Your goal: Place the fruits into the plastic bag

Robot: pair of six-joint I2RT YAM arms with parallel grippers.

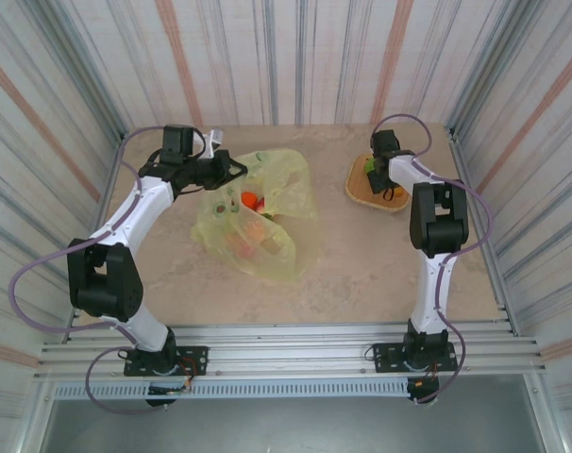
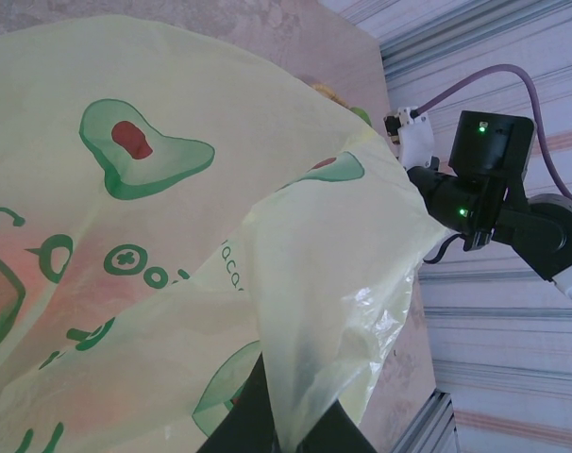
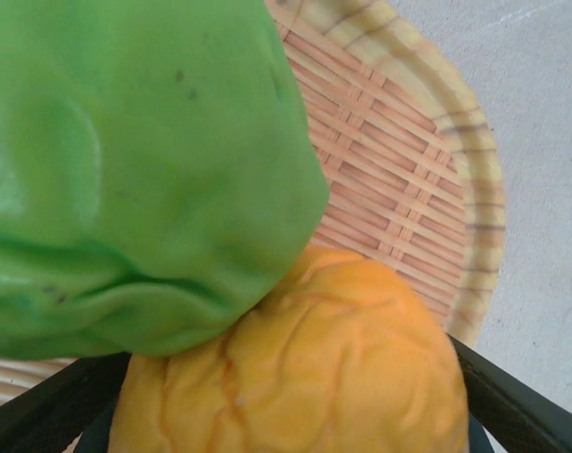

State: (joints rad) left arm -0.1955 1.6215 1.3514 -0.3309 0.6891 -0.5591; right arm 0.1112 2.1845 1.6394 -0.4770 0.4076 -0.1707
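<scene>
Tabletop [image 1: 361, 264]: L jaws, part-covered, pinch bag [image 2: 314, 283]; R jaws straddle orange fruit [image 3: 305, 377], grip unclear.

Pale, marbled beige bench [image 1: 361, 274] spreads wide under soft, even light. Walls [image 1: 295, 57] close in on three sides, clad in vertical stripes of white, grey and rust. Along the near edge, silver aluminium rails [image 1: 295, 344] run across, with a grey surface [image 1: 267, 425] below.
</scene>
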